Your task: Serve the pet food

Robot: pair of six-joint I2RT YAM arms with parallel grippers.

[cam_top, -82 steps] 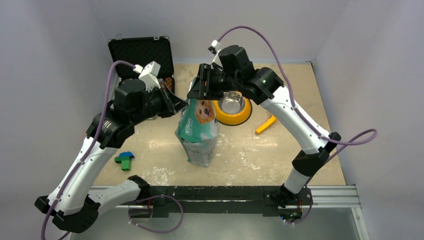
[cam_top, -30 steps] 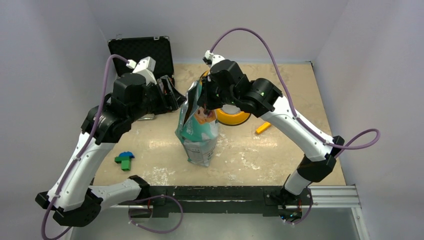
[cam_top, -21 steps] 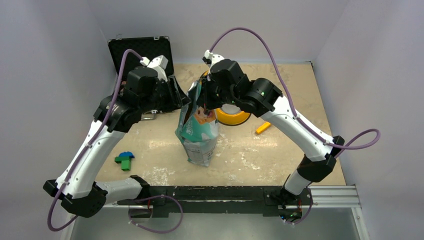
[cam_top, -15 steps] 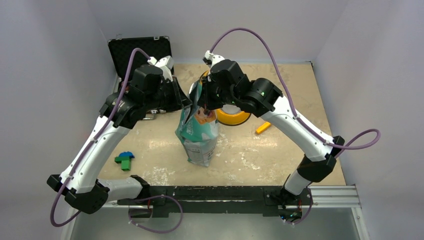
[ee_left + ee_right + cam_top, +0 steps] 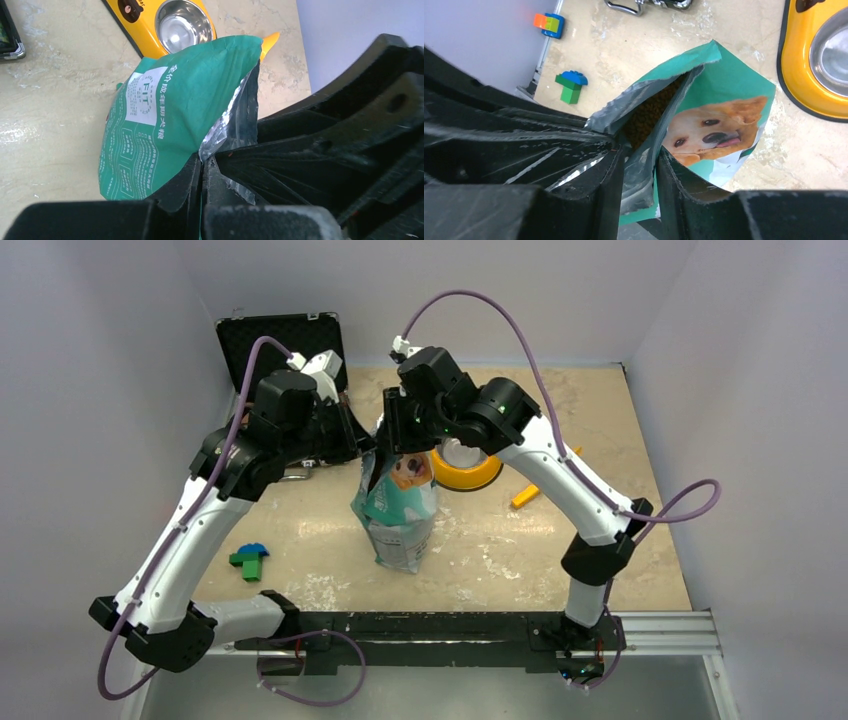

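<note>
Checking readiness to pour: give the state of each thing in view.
teal-green dog-face pouch: upright, mouth open.
brown kibble pellets: inside the pouch, not yet poured.
yellow bowl with steel insert: empty.
black hard case: lid open.
left gripper: shut on the pouch rim.
right gripper: jaws parted, pouch edge between them.

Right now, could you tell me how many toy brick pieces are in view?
2: a green-and-blue piece left of the pouch, an orange-and-green piece beyond it by the wall. More may be hidden.
</note>
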